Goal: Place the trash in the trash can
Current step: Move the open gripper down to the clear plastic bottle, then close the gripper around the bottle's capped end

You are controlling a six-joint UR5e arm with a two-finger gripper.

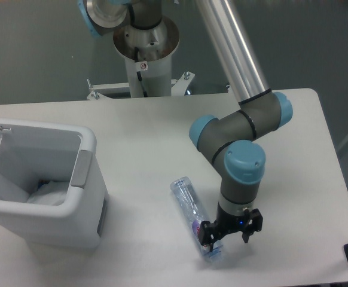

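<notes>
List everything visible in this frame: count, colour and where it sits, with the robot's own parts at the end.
Table: one, white, fills most of the view.
Trash can: one, white with a grey side panel, left side of the table, lid open.
White trash: some, inside the trash can; count unclear.
Bottle: one, clear crushed plastic, lying front centre; its near end is under the gripper.
Arm: one, grey with blue joints.
Gripper: one, black, open, low over the bottle's near end.

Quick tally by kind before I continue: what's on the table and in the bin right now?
Crushed clear bottle, on the table under the gripper: 1
White trash can, lid open: 1
White trash lying inside the can: 1 that I can make out
Total: 3
</notes>
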